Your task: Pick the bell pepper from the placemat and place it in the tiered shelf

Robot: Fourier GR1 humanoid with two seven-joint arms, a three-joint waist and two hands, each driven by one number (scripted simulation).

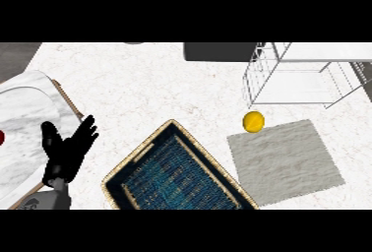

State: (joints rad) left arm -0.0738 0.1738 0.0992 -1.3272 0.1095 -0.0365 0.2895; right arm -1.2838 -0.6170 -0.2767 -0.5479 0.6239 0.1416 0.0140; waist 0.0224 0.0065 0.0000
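The bell pepper (253, 121) sits at the placemat (287, 162) corner, far right of the left hand (67, 150), fingers apart, empty.

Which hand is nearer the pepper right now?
Left, as far as shown: the left hand rests open at the view's left, across the basket from the pepper. The right hand is out of view, so it cannot be compared.

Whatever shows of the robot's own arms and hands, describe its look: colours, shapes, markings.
Only the left hand shows: all black, with slender fingers and a thumb, on a short visible stub of rounded grey forearm. No cables or markings can be made out.
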